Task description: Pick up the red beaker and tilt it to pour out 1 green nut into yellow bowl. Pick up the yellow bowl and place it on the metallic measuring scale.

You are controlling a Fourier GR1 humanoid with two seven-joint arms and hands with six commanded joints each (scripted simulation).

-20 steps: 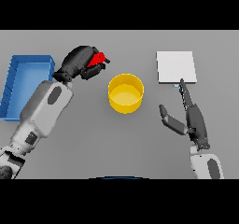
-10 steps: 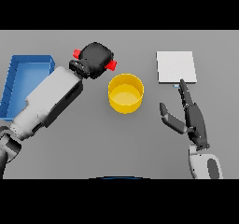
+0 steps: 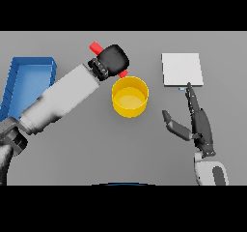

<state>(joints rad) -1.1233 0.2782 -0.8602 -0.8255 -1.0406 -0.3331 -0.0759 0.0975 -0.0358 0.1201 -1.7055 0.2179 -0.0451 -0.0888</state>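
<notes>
My left hand [image 3: 114, 60] is shut on the red beaker [image 3: 96, 47], held above the table just left of and behind the yellow bowl [image 3: 130, 96]. Only the beaker's two red ends show past the hand; one end [image 3: 123, 74] points down at the bowl's rim. No green nut is visible. The metallic measuring scale [image 3: 182, 69], a pale square plate, lies at the right rear. My right hand [image 3: 197, 123] is open, fingers straight, on the table right of the bowl and just in front of the scale.
A blue tray [image 3: 29, 81] stands at the left, partly hidden under my raised left forearm [image 3: 60, 98].
My left arm has lifted and swung right, carrying the beaker from beside the blue tray up to the bowl's rim and tilting it. The right hand has stayed put.
</notes>
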